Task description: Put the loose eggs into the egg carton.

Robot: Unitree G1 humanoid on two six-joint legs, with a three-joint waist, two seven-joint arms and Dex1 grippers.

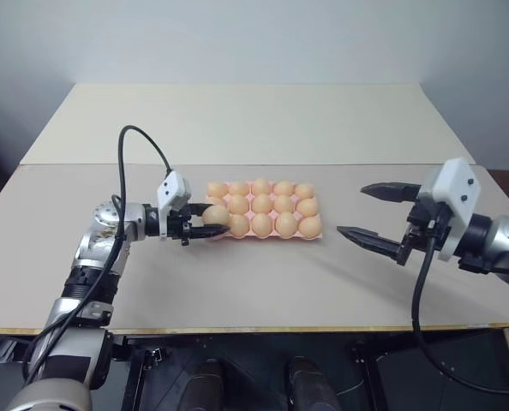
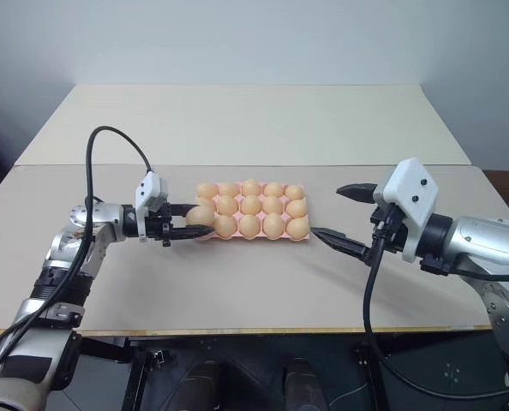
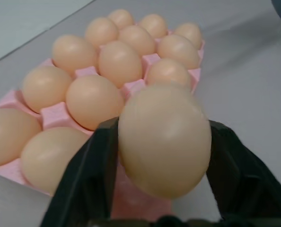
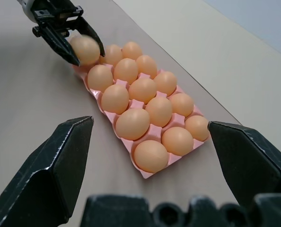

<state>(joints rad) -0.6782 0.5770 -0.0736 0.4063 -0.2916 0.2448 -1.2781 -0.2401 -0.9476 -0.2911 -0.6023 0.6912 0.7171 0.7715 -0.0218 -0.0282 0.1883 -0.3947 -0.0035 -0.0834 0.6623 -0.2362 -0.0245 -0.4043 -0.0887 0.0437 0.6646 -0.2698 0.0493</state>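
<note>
One smooth orange-tan egg (image 3: 164, 140) pinched in my left claw (image 1: 205, 225), poised over near-left corner cup of flat pink moulded egg carton (image 4: 148, 134), apparently last free; right claw (image 1: 381, 217) wide open, empty, parked clear over bench (image 1: 237, 282).

The cup beneath the egg (image 3: 164, 139) between the left hand (image 1: 205, 226) fingers is hidden; the egg is not yet released.

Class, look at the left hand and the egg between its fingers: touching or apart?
Touching. In the left wrist view, both black fingers of the left hand press against the sides of the egg, with no gap, above the egg carton.
</note>
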